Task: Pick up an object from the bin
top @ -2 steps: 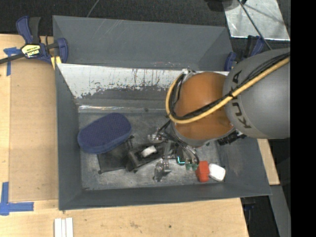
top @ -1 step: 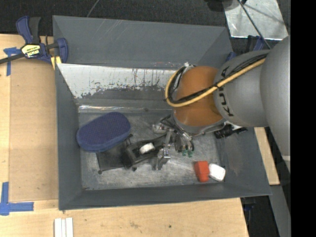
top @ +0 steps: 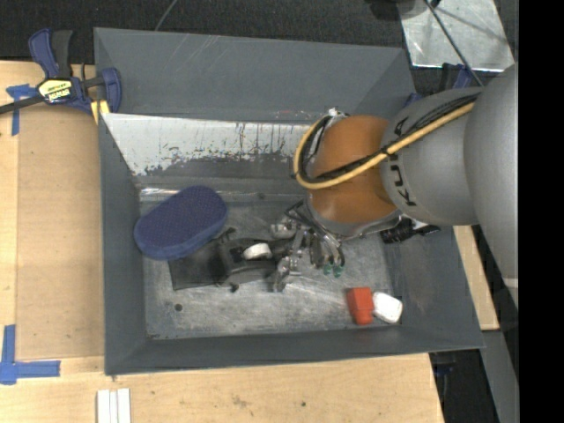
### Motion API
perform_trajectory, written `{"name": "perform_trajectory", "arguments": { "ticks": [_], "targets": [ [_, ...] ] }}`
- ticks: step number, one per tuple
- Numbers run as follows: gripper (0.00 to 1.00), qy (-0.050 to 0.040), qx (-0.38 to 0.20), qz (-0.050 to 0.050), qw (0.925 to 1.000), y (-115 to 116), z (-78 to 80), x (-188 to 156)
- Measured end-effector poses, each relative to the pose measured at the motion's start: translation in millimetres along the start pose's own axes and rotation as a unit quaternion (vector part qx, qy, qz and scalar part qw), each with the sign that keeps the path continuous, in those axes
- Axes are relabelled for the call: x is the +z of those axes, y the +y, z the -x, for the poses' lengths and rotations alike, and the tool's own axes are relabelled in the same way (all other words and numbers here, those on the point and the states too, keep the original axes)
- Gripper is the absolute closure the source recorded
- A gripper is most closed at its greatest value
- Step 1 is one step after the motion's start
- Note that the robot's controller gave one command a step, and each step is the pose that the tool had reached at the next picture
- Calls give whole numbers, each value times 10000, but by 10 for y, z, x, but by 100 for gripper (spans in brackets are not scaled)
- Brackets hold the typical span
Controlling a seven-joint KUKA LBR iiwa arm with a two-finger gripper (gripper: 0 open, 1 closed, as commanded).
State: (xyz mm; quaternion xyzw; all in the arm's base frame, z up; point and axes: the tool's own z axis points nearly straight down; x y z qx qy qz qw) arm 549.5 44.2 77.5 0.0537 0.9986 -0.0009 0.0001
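The gripper sits low in the middle of the bin, under the arm's orange cover. From this angle its metal parts blur together, so I cannot tell whether it is spread or pressed together, and nothing can be seen pinched in it.

Just to its left, touching or nearly touching its tip, lies a black clip-like thing with a white patch. This is the nearest thing and the likely one to be picked. Further left it meets a flat black piece, and a dark blue oval pad rests partly over that piece. Well apart, toward the near right corner, lies an orange and white block.

The risk, as I judge it, is a hold on only the end of the black thing. It could then twist and drop on the way up. Since it lies against the flat piece under the pad, a lift could also snag or drag those along.
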Motion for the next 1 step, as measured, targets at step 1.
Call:
{"name": "perform_trajectory", "arguments": {
  "ticks": [1],
  "targets": [
    [100, -21, -259, 7, 9997, 132, 76, -1516]
  ]
}}
